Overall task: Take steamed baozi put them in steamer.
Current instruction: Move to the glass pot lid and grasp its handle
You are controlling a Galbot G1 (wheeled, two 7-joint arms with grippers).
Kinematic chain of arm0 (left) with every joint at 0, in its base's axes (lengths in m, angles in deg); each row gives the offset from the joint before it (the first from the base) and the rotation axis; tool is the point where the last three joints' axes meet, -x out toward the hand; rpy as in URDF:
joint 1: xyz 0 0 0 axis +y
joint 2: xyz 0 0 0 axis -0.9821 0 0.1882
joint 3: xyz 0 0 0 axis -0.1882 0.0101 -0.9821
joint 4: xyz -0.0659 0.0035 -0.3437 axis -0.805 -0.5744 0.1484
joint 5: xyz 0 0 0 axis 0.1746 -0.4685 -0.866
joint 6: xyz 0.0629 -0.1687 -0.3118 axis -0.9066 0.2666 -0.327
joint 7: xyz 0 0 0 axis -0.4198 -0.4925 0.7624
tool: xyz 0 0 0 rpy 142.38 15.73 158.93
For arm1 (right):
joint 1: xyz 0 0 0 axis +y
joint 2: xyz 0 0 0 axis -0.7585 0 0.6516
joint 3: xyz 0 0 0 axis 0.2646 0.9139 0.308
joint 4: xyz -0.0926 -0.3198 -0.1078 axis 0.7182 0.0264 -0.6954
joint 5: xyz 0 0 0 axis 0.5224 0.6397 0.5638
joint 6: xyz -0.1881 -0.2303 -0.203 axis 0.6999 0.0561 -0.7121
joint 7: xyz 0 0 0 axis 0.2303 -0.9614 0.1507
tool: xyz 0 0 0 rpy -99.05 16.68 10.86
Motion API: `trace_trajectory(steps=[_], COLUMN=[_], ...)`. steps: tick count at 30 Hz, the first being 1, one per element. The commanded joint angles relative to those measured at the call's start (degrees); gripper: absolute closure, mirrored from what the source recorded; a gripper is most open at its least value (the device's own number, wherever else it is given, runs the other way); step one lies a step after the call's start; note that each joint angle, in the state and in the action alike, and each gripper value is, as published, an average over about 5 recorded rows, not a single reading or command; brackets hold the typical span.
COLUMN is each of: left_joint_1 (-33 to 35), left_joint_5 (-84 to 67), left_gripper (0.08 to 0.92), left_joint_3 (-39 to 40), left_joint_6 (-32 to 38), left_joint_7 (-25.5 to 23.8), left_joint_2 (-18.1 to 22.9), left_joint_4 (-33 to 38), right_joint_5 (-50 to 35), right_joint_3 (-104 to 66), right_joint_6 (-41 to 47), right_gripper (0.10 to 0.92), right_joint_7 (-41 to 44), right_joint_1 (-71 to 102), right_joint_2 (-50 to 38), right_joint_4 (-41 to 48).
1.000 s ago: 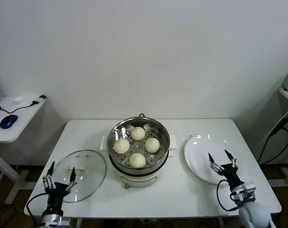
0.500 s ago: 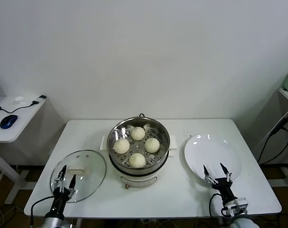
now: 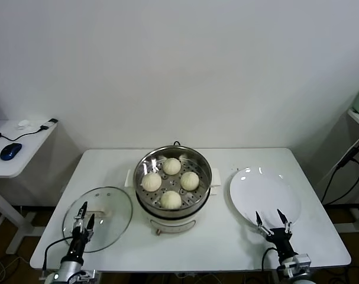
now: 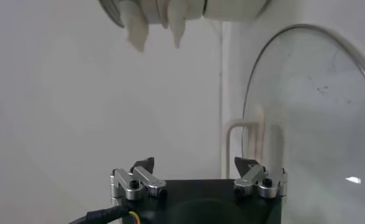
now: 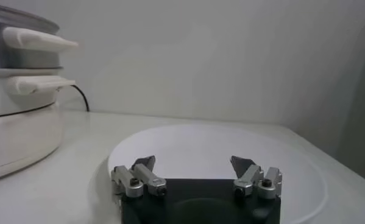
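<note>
Head view is showing all four steamed baozi point(image 3: 172, 182) sitting inside the steamer point(image 3: 173, 177) at the middle of the table point(image 3: 226, 236), spaced around the perforated tray, so the loading itself is looking finished to me. Over the last second both arms have been sinking: the right gripper point(image 3: 272, 220), which was hanging higher over the near rim of the white plate point(image 3: 265, 195), is now lower and closer to the robot, its fingers spread and holding nothing. The left gripper point(image 3: 83, 215) has been lowering and turning in toward the handle of the glass lid point(image 3: 98, 218), its fingers also apart and empty. The plate is lying bare on the right, well apart from the steamer, and the lid is lying flat on the left with its white handle facing up. From the right wrist view the plate is stretching out just beyond the open fingertips, with the steamer's cream base off to one side. My reading is that only the right arm is retreating, the left is going for the lid's handle, and that the lid remains to be carried.
</note>
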Motion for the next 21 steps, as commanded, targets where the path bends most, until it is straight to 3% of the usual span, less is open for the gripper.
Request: trace_trajectory(steps=[1,9,21], left_joint_1=[-3.4,-5.8,-5.1], left_joint_5=[2.3,2.4,1.7], left_gripper=[0.177,0.197,0.527], left_joint_3=[0.3,1.2,1.9], left_joint_6=[-1.0,-3.2,-4.6], left_joint_7=[0.1,-0.8,-1.7], left_joint_2=[-0.2,0.4,1.1], left_joint_4=[-2.0,-4.1,-4.8], right_joint_5=[0.5,0.5,0.6], right_joint_3=[-0.4,-0.4,-0.2], right_joint_6=[-0.1,0.0,0.8], right_gripper=[0.203,0.203,0.203], right_joint_7=[-0.2,0.1,0.2], right_joint_1=[0.9,1.1,0.7], right_joint_2=[0.6,0.6,0.5], right_joint_4=[-0.5,-1.1,-2.6])
